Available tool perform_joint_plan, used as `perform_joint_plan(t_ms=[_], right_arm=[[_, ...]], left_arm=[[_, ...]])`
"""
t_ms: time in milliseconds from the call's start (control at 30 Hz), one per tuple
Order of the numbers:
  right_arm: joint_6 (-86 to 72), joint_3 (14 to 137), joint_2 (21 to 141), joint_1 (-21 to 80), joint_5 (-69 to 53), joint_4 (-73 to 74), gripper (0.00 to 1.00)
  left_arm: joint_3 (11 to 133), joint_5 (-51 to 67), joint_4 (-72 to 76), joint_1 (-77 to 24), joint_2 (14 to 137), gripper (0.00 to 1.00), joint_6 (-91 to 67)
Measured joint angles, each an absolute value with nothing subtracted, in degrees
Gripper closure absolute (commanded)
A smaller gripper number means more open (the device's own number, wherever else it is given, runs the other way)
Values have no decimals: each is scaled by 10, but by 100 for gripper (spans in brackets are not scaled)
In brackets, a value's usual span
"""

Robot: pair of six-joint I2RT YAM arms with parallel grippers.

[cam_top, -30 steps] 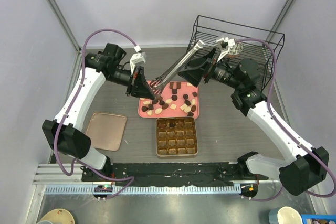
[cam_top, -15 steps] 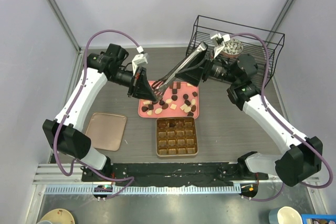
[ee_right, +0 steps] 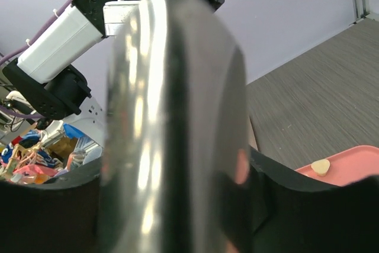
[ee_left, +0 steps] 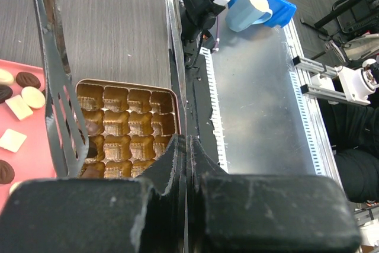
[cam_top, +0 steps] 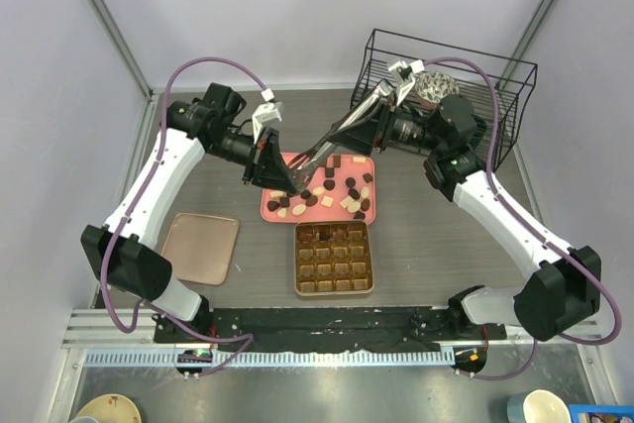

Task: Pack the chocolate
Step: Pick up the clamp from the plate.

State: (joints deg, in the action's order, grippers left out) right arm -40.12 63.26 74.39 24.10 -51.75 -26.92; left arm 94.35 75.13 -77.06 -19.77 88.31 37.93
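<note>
Several chocolates (cam_top: 327, 190), dark, brown and cream, lie scattered on a pink tray (cam_top: 272, 207). In front of it stands the gold gridded box (cam_top: 335, 257), with three chocolates in cells along its far row. My right gripper (cam_top: 384, 126) is shut on long metal tongs (cam_top: 342, 133), whose tips reach down over the tray's far left part. In the right wrist view the tongs (ee_right: 172, 117) fill the picture between my fingers (ee_right: 278, 194). My left gripper (cam_top: 287, 181) is shut on one arm of the tongs, hovering at the tray's left side close to the tong tips (ee_left: 62, 122).
A flat tan-pink tray (cam_top: 200, 247) lies to the left of the box. A black wire basket (cam_top: 451, 66) stands at the back right, behind my right arm. The table's metal front rail (ee_left: 204, 87) runs just in front of the box.
My right gripper has squeezed the tongs narrower and its wrist has shifted left and farther back. The tong tips stay over the tray's far left. The left arm has hardly moved.
</note>
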Motion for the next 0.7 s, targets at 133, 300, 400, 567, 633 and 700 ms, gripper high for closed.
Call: perform_joint_plan(t_ms=[133,300,400,567,633,700], right_arm=[[-388,643,743,241,-516,-246,49],[-373,644,734,241,-509,-221,60],[-370,644,726,243,-505,-210,62],[-355,644,707,244,-497,-183,65],[-343,644,696,243,-487,-170,66],[-328,644,686,243,-478,-156,68]], left_arm=[[943,751,-771,-198,883,99,380],[943,746,-770,-198,883,99,379],[943,744,-770,-198,883,93,380],[943,734,-766,-202,879,57,380],[943,728,-767,-203,874,28,377],[943,719,-769,-203,869,1,372]])
